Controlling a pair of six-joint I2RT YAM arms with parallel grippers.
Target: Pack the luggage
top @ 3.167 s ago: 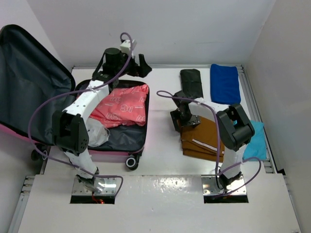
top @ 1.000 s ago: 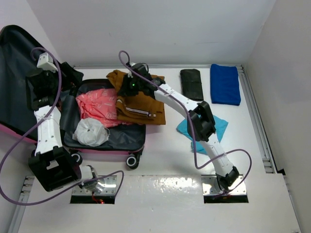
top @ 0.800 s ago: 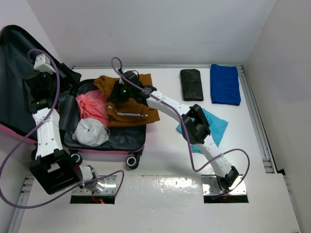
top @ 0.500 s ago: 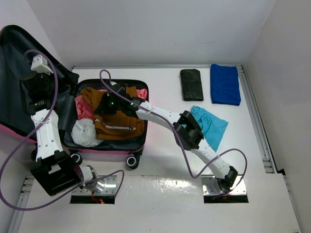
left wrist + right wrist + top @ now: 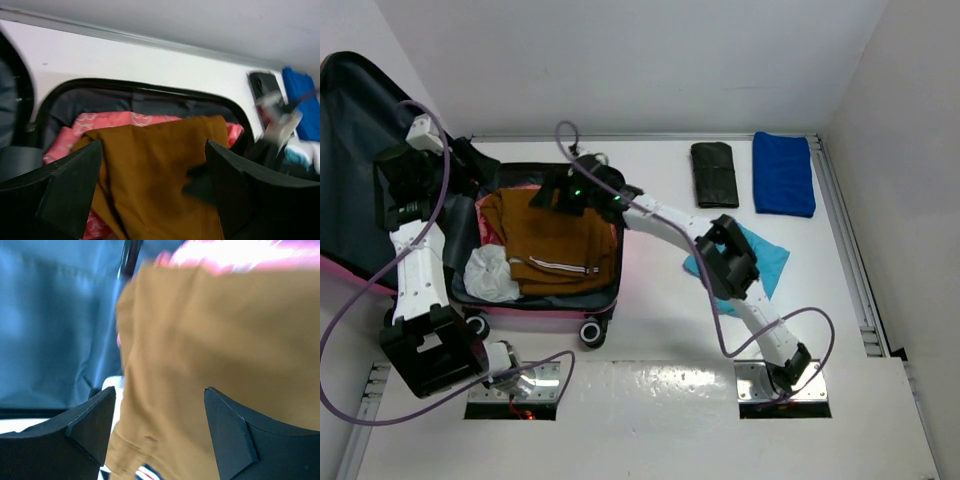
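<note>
The right gripper (image 5: 159,395) has its jaws spread wide with nothing pinched; the brown garment (image 5: 560,235) lies loose just under them. The left gripper (image 5: 154,150) is also spread wide and holds nothing, hanging above the far left corner of the luggage (image 5: 545,318). The luggage lies open on the left of the table (image 5: 650,300), its lid propped up close behind the left arm. The brown garment covers a pink garment (image 5: 100,120), with a white bundle (image 5: 490,275) beside it. The right gripper is near the far rim. A black folded item (image 5: 713,172), a blue cloth (image 5: 783,172) and a teal cloth (image 5: 760,258) lie well apart to the right
</note>
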